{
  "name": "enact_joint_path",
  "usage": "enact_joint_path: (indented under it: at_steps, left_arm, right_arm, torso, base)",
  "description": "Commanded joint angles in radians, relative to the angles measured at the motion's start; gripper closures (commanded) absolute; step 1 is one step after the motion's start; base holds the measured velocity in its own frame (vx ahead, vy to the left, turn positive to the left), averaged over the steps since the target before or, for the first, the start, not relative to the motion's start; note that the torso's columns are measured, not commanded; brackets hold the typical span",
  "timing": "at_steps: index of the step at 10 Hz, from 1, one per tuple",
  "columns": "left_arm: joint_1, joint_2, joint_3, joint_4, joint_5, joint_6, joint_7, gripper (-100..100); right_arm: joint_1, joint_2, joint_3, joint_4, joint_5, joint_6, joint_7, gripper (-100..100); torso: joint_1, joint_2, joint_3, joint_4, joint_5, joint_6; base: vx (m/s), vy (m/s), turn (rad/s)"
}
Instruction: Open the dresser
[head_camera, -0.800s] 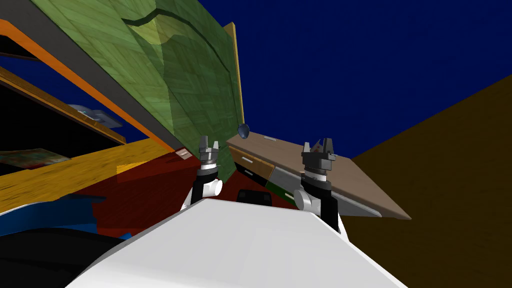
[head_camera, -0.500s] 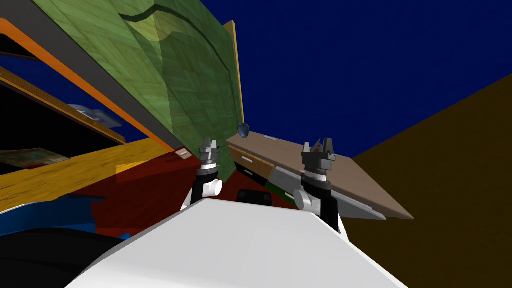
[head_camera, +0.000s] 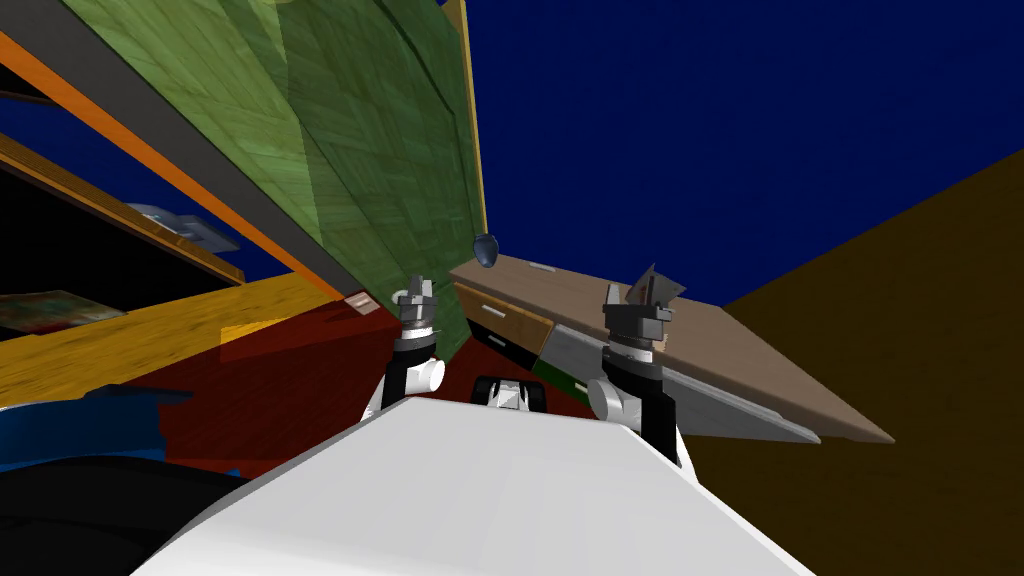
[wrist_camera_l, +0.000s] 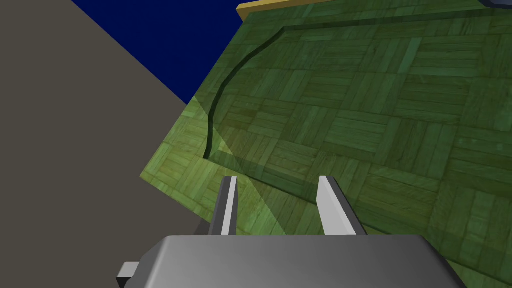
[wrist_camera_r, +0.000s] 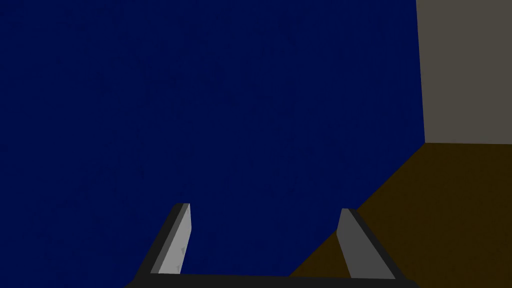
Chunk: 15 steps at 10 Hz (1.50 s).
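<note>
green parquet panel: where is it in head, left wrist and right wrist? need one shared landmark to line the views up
Head view: the green parquet panel slants across the upper left, above the left gripper.
Left wrist view: it lies just ahead of that gripper, with a dark curved groove on it.
Right wrist view: faces the blue wall instead.
Shared landmark: the blue wall, beside the panel's yellow edge in the first two.

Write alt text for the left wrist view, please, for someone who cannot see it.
The left gripper, open and empty, points at a green parquet-patterned panel with a dark curved groove. A grey surface lies beside the panel, dark blue wall beyond.
</note>
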Motion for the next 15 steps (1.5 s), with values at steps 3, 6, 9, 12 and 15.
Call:
enact_joint_path:
  at_steps: [3,6,9,12,15]
  left_arm:
    - [0.000,0.000,0.000,0.000,0.000,0.000,0.000,0]
    - [0.000,0.000,0.000,0.000,0.000,0.000,0.000,0]
    - [0.000,0.000,0.000,0.000,0.000,0.000,0.000,0]
    - [0.000,0.000,0.000,0.000,0.000,0.000,0.000,0]
    - [0.000,0.000,0.000,0.000,0.000,0.000,0.000,0]
  right_arm:
    - [0.006,-0.060,-0.003,0.030,0.042,0.034,0.003,-100]
    - [0.017,-0.109,-0.007,0.076,0.112,0.091,0.009,-100]
    - [0.034,-0.153,-0.013,0.133,0.203,0.168,0.016,-100]
    - [0.047,-0.182,-0.017,0.175,0.277,0.223,0.022,-100]
    - [0.062,-0.212,-0.022,0.220,0.352,0.292,0.028,-100]
  torso:
    - [0.002,0.181,-0.364,0.181,0.000,0.000]
    - [0.002,0.194,-0.389,0.194,0.001,0.000]
    - [0.002,0.194,-0.389,0.194,0.001,0.000]
    - [-0.003,0.194,-0.389,0.194,-0.001,0.000]
    - [0.001,0.195,-0.389,0.195,0.000,0.000]
  base:
    - [0.002,0.032,0.070]
    - [-0.004,0.099,0.105]
    - [0.000,0.146,0.171]
    - [0.014,0.089,0.115]
    - [0.012,0.114,0.149]
